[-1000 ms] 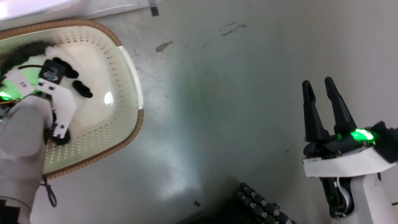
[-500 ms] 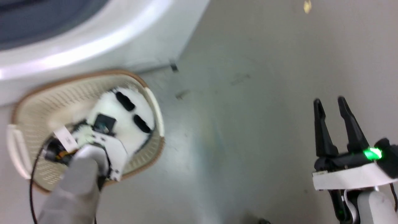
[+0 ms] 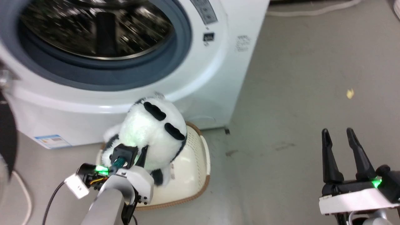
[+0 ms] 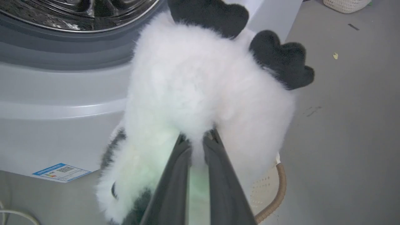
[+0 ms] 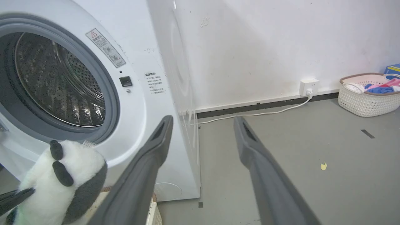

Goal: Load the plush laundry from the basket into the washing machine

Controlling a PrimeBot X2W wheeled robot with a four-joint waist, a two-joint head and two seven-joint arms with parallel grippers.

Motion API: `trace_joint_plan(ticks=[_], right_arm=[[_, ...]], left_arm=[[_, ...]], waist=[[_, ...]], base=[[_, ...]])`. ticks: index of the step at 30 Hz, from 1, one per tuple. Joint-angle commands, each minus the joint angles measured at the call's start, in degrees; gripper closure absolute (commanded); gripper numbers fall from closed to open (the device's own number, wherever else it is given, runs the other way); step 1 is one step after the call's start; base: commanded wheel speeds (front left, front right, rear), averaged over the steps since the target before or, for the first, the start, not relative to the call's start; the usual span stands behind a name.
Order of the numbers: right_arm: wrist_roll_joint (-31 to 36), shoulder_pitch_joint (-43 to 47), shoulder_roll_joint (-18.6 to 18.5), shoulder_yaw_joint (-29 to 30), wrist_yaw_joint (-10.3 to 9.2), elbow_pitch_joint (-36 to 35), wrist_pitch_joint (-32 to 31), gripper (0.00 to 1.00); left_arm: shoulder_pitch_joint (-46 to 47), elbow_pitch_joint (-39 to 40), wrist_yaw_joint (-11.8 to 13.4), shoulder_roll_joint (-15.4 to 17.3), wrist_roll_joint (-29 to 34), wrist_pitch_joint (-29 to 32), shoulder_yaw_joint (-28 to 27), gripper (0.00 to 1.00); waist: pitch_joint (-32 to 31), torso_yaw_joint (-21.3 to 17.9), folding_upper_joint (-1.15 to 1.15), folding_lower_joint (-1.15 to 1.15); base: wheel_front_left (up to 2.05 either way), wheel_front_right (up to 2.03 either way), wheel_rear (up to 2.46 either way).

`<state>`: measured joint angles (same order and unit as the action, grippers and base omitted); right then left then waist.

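**Plush laundry (image 3: 153,131) held up for loading**

It hangs over the basket (image 3: 204,162), fur pinched tight in the left gripper (image 4: 197,137). The washing machine (image 3: 218,62) opening is at 11 o'clock. The right gripper (image 3: 337,131) is at 4 o'clock, jaws wide and empty, clear of the path.

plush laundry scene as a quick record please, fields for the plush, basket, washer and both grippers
washing machine: opening uncovered, steel drum visible
basket: on the floor at the washing machine's foot
plush laundry: held over the basket, below the washing machine's opening
left gripper: shut on the plush laundry
right gripper: open, holding nothing, over the floor
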<state>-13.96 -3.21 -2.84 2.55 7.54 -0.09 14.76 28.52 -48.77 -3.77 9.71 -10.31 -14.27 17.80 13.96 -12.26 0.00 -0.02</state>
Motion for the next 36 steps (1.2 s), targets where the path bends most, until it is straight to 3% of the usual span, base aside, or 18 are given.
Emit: trace_joint_plan(ticks=[1,9,17,28,35,36], right_arm=[[0.5,1.2,0.0,0.2,-0.05,0.1,0.2,0.00],[0.3,1.8,0.0,0.0,-0.05,-0.4,0.2,0.00],[-1.3,-0.5,0.0,-0.8,-0.05,-1.6,0.2,0.00],[-6.4,-5.7,0.0,-1.8,-0.05,-1.8,0.2,0.00],[-12.6,-9.4,0.0,-3.5,-0.05,-2.5,0.2,0.00],[-14.2,-10.7,0.0,-4.0,-0.05,-2.8,0.2,0.00]], left_arm=[[-2.8,5.1,0.8,0.4,-0.4,-0.7,-1.1,1.00],[-10.2,27.2,3.2,1.8,0.5,-0.7,-5.6,1.00],[-4.2,36.1,3.4,5.6,1.1,0.0,-9.0,1.00],[15.8,35.9,0.5,14.3,1.9,11.3,-11.4,1.00],[32.5,28.1,-1.4,19.9,3.6,18.2,-10.7,1.00],[39.8,23.6,-2.0,21.6,5.2,19.5,-9.4,1.00]], waist=[[-3.7,2.9,0.00,0.02],[-3.8,2.8,0.00,0.02],[3.4,-0.1,0.00,0.02],[16.4,-6.7,0.00,0.02],[23.9,-11.3,0.00,0.02],[26.4,-12.9,0.00,0.02]], base=[[0.00,0.00,0.00],[0.00,0.00,0.00],[0.00,0.00,0.00],[0.00,0.00,0.00],[0.00,0.00,0.00],[0.00,0.00,0.00]])
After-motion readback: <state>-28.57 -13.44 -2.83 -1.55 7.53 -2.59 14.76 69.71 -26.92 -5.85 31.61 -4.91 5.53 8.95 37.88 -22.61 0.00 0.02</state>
